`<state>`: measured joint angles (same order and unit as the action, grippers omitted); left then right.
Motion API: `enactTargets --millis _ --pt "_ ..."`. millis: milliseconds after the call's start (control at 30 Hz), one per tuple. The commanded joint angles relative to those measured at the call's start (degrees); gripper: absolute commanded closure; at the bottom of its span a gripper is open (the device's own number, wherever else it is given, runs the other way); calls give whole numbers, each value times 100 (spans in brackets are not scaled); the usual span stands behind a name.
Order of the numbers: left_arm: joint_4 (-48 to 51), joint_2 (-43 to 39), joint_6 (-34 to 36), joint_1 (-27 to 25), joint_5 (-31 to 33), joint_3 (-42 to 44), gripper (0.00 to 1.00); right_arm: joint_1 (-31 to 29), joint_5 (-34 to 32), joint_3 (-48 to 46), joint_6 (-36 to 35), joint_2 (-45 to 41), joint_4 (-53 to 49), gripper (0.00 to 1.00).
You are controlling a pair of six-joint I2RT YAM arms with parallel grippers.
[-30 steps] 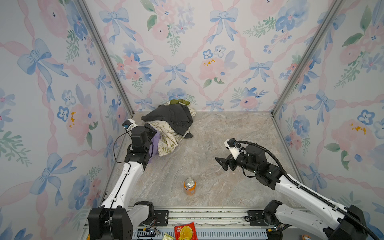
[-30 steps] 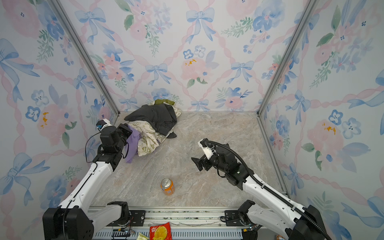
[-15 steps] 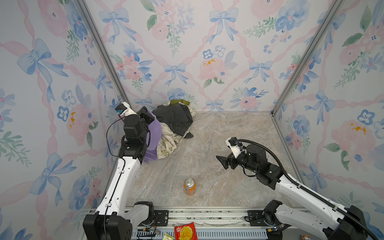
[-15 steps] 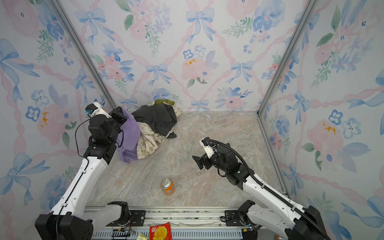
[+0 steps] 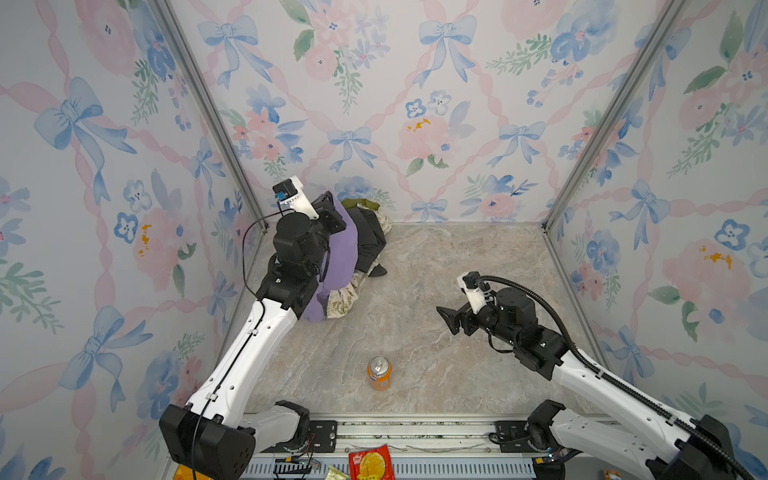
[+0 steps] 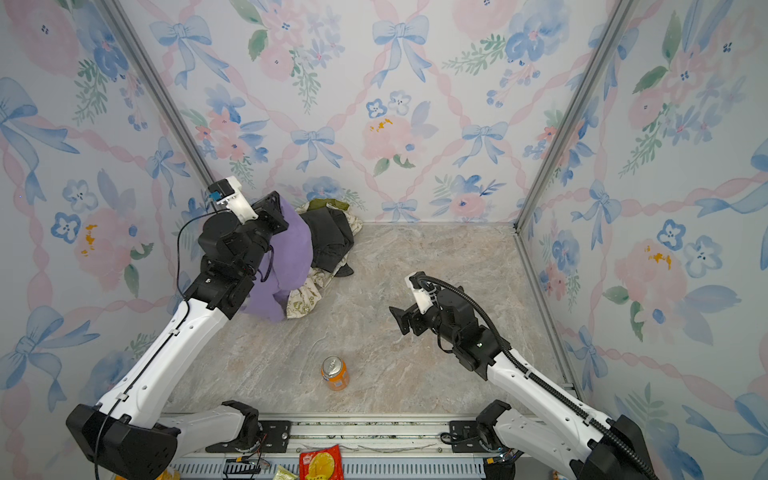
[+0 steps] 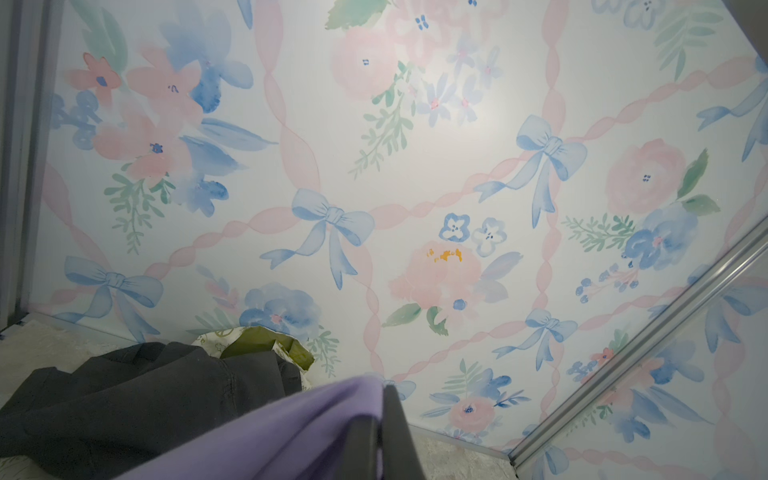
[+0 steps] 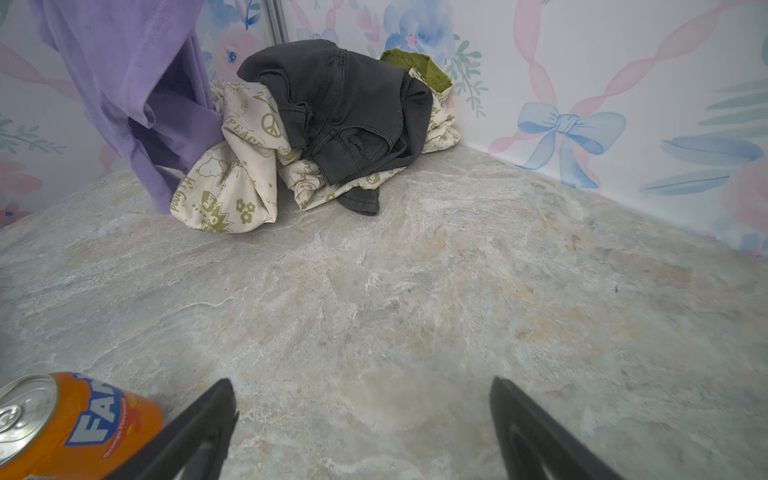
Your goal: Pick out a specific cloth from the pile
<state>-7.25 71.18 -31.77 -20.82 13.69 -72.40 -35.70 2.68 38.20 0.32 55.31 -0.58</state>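
Flowered paper walls point(image 5: 415, 104) with blue bows and pink ribbons closed in a marbled grey bench point(image 5: 457, 257) on three sides.

Toward the upper left of both top views, the left tool point(image 5: 331, 211) stood raised off the bench beside the left wall. It was clamped tight on a fold of the cloth point(image 5: 347, 249). In the left wrist view its dark fingers point(image 7: 395, 424) were pressed together with lavender fabric point(image 7: 291, 436) caught at them. From that grip the cloth hung in a long drape. Its lower end appeared to reach the bench, touching the front of the pile point(image 5: 370, 243).

The pile lay in the far left corner of the bench. A dark grey garment point(image 8: 340, 108) lay on top. A cream cloth point(image 8: 232, 183) with olive-green prints lay beneath it and spilled forward. An olive piece point(image 8: 419, 68) sat against the back wall.

Right of centre in both top views, the right tool point(image 5: 446, 318) hovered low over the bench, its jaws spread wide and holding nothing. It pointed toward the pile and was well apart from it. In the right wrist view point(image 8: 361, 386), bare bench showed between its two fingers.

An orange can point(image 5: 379, 372) stood upright near the lower middle of both top views, between the two arms and well apart from the pile. In the right wrist view it sat at the lower left, just beside one finger.
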Motion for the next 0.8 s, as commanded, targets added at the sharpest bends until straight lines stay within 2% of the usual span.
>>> enactTargets --millis 0,167,233,333,400,533,633,767 --pt "-340 342 389 -214 -81 151 100 89 -243 -82 152 -109 19 3" --pt "-340 1086 382 -470 -288 569 99 173 -379 -75 226 -116 -57 3" --pt "-289 1439 392 -532 -417 647 88 199 -416 -75 262 -121 -87 3" --pt "-79 1692 348 -546 -621 646 60 268 -418 -54 293 -109 -145 3" --pt "-85 1561 265 -546 -671 769 43 308 -426 -57 300 -117 -187 3" --pt "-102 908 73 -533 -141 1184 16 381 -321 -92 333 -113 -116 3" --pt "-127 329 0 -502 263 1633 5 389 -75 -90 345 -26 -2 3" --pt "-104 -401 -181 -403 659 2348 2 363 180 46 389 219 56 3"
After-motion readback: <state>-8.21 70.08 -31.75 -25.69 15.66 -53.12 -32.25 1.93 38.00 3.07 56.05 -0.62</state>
